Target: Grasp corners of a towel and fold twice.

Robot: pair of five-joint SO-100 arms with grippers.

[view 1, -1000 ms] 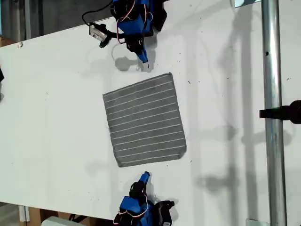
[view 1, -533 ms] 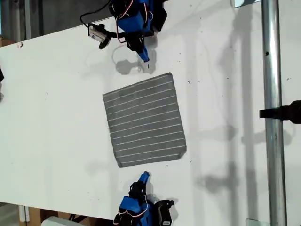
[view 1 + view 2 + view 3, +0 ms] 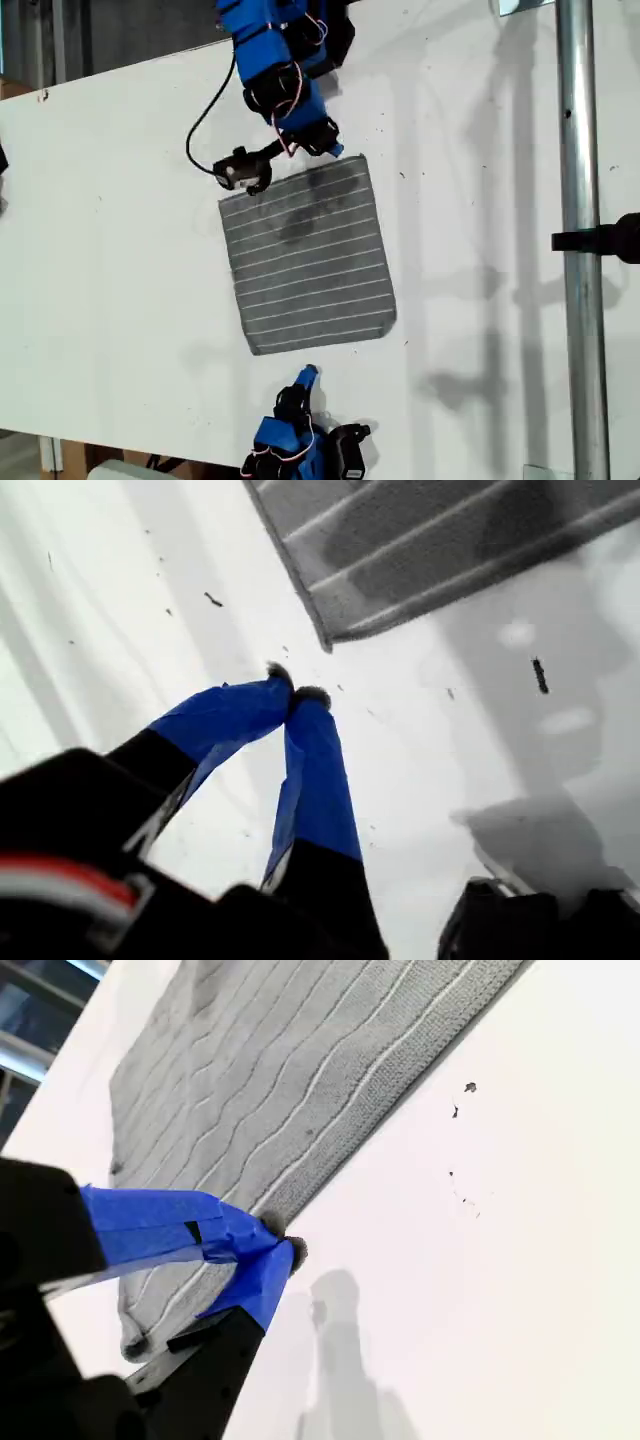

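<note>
Beside the towel (image 3: 308,263), my first gripper (image 3: 297,693) and my second gripper (image 3: 278,1248) sit closed, empty; each should open before pinching a corner (image 3: 327,640).

one striped grey towel (image 3: 308,263) lying flat, four corners showing, two blue arms, so two end effectors, my first end effector (image 3: 296,696) and my second end effector (image 3: 280,1245), one white table (image 3: 110,250), one metal pole (image 3: 580,240), roughly eleven white stripes, hard to count

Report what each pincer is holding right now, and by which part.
Nothing is held. My first pincer is shut, empty, just short of a corner of the grey white-striped cloth towel; my second pincer is shut beside its edge, empty too.
</note>
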